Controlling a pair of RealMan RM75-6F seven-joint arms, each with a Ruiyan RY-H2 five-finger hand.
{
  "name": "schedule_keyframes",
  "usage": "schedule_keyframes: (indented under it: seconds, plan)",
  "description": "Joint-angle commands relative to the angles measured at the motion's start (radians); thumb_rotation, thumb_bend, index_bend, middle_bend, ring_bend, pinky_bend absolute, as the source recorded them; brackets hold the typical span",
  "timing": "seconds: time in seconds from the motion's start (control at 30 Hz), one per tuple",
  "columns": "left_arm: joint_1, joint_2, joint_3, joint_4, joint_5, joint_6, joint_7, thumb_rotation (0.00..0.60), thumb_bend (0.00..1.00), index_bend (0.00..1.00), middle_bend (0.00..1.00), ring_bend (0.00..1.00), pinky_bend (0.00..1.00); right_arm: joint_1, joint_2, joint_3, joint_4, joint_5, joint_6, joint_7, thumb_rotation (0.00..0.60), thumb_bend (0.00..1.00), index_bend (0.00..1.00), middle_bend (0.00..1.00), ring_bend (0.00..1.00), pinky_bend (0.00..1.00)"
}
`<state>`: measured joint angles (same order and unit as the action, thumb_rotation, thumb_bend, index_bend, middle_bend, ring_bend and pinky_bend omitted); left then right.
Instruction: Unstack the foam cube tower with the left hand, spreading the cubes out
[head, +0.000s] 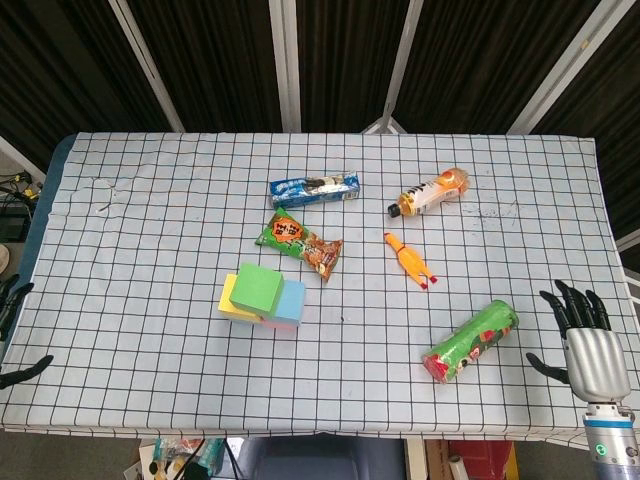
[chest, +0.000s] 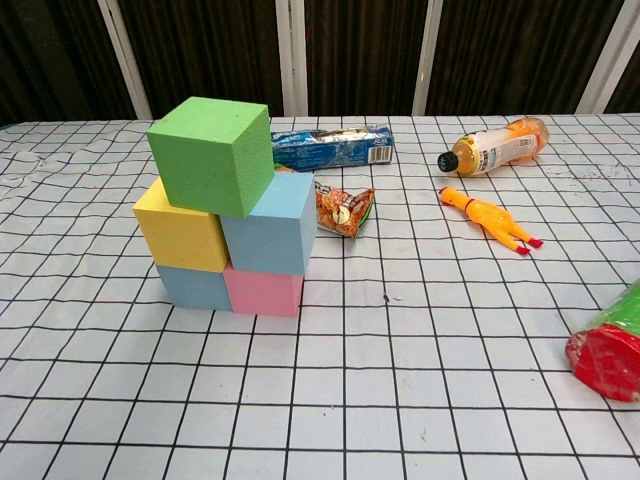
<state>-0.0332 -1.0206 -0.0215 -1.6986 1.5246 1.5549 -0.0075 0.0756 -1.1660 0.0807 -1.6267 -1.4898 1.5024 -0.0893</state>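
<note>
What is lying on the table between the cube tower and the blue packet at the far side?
An orange-green snack bag lies between the cube tower and the blue packet, seen in the head view.

Foam cube tower (chest: 228, 207) intact, mid-table

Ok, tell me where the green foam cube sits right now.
The green foam cube tops the tower, resting on the yellow foam cube and light blue foam cube, left of centre in both views, just in front of the orange snack packet.
</note>
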Motion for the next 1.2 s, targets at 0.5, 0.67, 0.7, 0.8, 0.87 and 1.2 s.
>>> schedule_keyframes:
  seconds: [0.5,0.67,0.7,0.8,0.87,1.2]
  plan:
    - [-0.006,-0.002,-0.004,0.003,-0.017,-0.024,-0.002,0.6,0.16,0.11,0.0,0.0,0.18,-0.005,0.006,-0.003,-0.011,0.0,0.003,-0.005,0.6,0.0,0.19,0.09,0.12,0.07]
    - [-0.009,-0.003,-0.011,0.011,-0.042,-0.041,-0.014,0.6,0.12,0.11,0.0,0.0,0.18,-0.008,0.008,-0.005,-0.014,-0.003,0.006,-0.011,0.6,0.0,0.19,0.09,0.12,0.07]
    - [-0.009,-0.003,-0.013,0.012,-0.045,-0.041,-0.015,0.6,0.12,0.11,0.0,0.0,0.18,-0.008,0.01,-0.006,-0.014,-0.005,0.008,-0.011,0.6,0.0,0.19,0.09,0.12,0.07]
    - [-0.01,-0.005,-0.014,0.014,-0.046,-0.042,-0.015,0.6,0.12,0.11,0.0,0.0,0.18,-0.01,0.013,-0.007,-0.016,-0.008,0.012,-0.007,0.6,0.0,0.19,0.09,0.12,0.07]
    - [-0.014,-0.006,-0.013,0.015,-0.047,-0.052,-0.02,0.6,0.11,0.1,0.0,0.0,0.18,-0.011,0.014,-0.006,-0.017,-0.005,0.011,-0.003,0.6,0.0,0.19,0.09,0.12,0.07]
    - [-0.243,0.176,-0.076,-0.059,-0.171,-0.47,-0.114,0.6,0.07,0.04,0.0,0.0,0.18,-0.008,0.009,-0.011,-0.024,0.012,-0.012,-0.036,0.6,0.0,0.19,0.09,0.13,0.07]
